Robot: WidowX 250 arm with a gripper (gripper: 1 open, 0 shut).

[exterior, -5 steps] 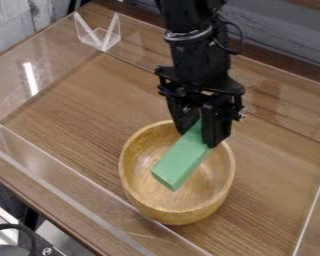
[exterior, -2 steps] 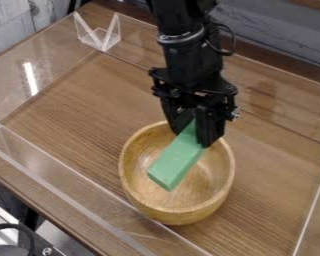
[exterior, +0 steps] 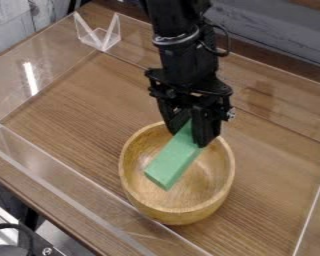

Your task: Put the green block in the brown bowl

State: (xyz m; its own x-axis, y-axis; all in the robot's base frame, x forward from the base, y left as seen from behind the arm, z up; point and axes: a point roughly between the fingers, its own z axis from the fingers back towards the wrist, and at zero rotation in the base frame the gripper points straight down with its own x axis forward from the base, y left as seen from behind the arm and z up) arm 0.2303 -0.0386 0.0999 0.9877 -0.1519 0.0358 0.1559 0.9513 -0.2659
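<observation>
The brown bowl (exterior: 139, 187) is a large round wooden bowl with a thick rim, standing on the wooden tabletop near its front. The green block (exterior: 175, 158) is a flat bright green bar, tilted with its lower end down inside the bowl and its upper end pinched between the fingers. My black gripper (exterior: 194, 126) points steeply down over the bowl's far rim and is shut on the block's upper end.
Clear acrylic walls (exterior: 69, 190) fence the table along the front and left. A clear acrylic stand (exterior: 96, 33) sits at the back left. A light wall runs behind the table.
The gripper and the held green block have shifted slightly to the left over the bowl, the block's lower end now nearer the bowl's left rim. The grip stays shut.
</observation>
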